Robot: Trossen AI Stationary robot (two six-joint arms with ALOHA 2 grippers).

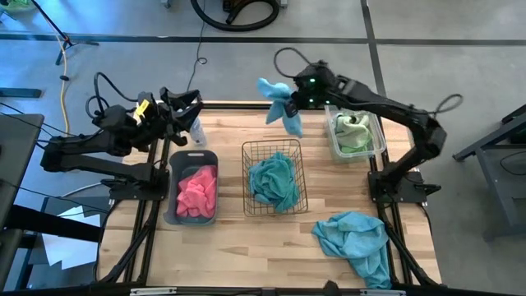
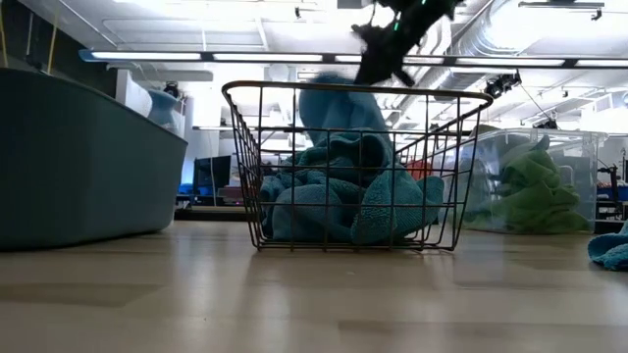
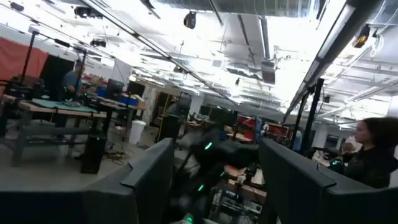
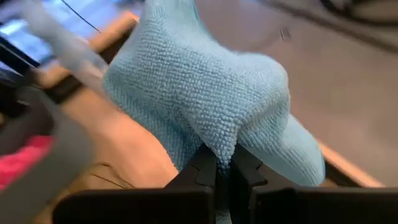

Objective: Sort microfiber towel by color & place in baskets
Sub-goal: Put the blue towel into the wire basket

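Baskets: three — grey tub (image 1: 174,182), wire basket (image 1: 246,177), clear bin (image 1: 380,141).
Towels: pink in tub; teal in wire basket, one on table (image 1: 357,241), one lifted (image 1: 282,104); green in bin.
Right gripper (image 1: 297,99): raised beyond the wire basket, pinching the lifted teal towel.
Left gripper (image 1: 191,107): fingers apart, near the table's far edge.

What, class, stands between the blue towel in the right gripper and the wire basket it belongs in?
Nothing visible. The right gripper holds the blue towel in the air beyond the wire basket, whose open top already holds teal towels.
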